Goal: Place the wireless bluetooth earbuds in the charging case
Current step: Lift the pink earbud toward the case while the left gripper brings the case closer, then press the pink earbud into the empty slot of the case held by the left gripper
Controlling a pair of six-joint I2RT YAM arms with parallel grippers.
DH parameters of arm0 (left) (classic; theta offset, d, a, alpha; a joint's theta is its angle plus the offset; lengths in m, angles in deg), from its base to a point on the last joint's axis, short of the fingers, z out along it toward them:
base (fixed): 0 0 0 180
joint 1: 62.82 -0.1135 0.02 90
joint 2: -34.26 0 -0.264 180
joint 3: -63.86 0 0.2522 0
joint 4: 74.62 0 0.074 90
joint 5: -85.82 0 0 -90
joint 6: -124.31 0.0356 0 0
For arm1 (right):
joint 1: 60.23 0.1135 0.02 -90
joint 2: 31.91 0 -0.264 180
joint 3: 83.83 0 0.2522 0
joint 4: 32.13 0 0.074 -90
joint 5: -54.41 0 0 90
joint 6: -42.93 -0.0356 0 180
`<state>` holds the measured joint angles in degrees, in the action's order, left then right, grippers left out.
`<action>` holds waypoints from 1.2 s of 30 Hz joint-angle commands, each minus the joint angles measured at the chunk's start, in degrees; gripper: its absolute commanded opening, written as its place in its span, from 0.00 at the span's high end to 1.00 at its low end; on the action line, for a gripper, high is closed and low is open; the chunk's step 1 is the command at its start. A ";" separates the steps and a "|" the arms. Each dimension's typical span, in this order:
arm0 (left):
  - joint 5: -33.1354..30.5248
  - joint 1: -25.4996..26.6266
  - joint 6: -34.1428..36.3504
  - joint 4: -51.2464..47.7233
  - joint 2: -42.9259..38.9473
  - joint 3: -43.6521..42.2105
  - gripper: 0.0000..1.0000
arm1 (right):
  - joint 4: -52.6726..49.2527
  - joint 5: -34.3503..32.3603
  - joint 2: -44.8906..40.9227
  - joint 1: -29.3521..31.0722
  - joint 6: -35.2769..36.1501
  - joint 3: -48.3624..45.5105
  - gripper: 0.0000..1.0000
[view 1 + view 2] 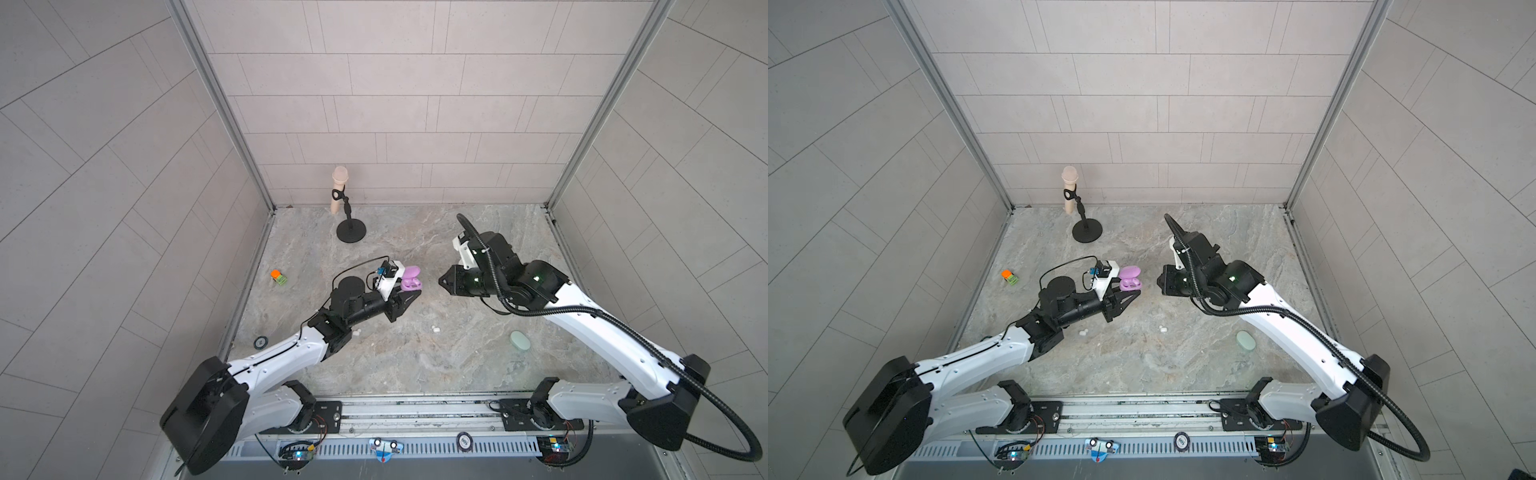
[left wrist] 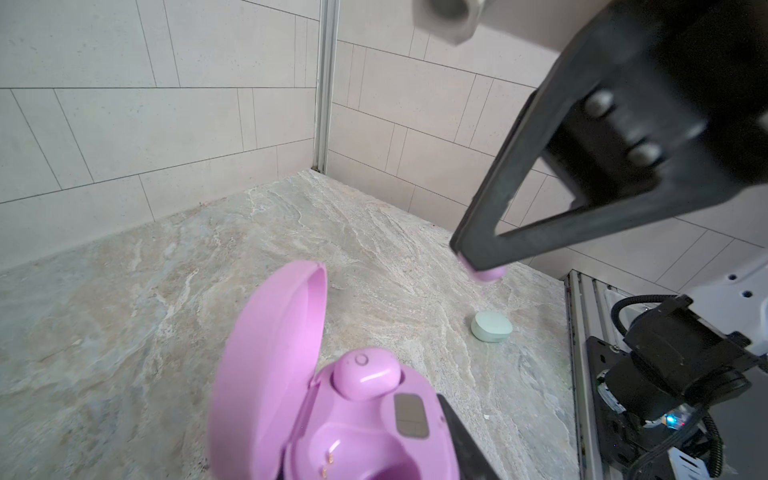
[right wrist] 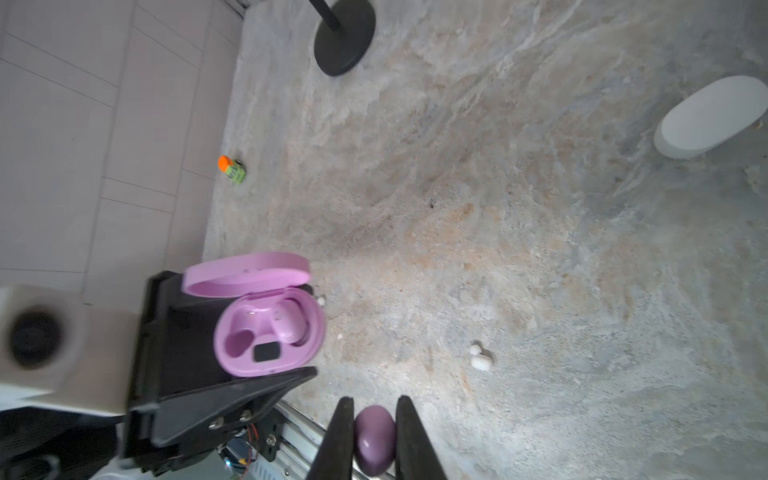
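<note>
Marble bench [image 1: 415,365]. Left claw [image 3: 311,328] clamped on open lilac case [image 3: 270,328], raised off bench. Right claw [image 3: 374,409] near it, apart, pinching a lilac bud [image 3: 374,444]. Mint case [image 2: 491,331] lies closed on bench. Second lilac bud [image 2: 365,374] seated in lilac case. White bud [image 3: 481,360] loose on bench.

A lilac earbud [image 3: 374,440] sits pinched between two black fingers [image 3: 337,436], near the open lilac case [image 3: 222,337].
</note>
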<state>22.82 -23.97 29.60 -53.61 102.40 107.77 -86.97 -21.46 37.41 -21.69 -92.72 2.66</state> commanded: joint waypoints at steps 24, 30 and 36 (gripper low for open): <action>1.35 7.46 5.77 15.13 9.62 8.76 0.82 | 19.06 3.19 -8.19 -0.04 -15.19 -8.10 0.88; 1.05 7.55 5.68 15.25 10.05 9.70 0.82 | 21.21 3.27 -8.41 0.39 -16.36 -9.62 0.89; 0.81 7.55 5.76 14.89 10.41 10.36 0.82 | 22.46 3.23 -8.62 0.87 -16.91 -10.37 0.89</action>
<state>23.76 -16.67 35.22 -41.42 112.70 116.01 -66.27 -18.07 30.00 -21.29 -107.78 -7.33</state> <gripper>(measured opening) 0.439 0.184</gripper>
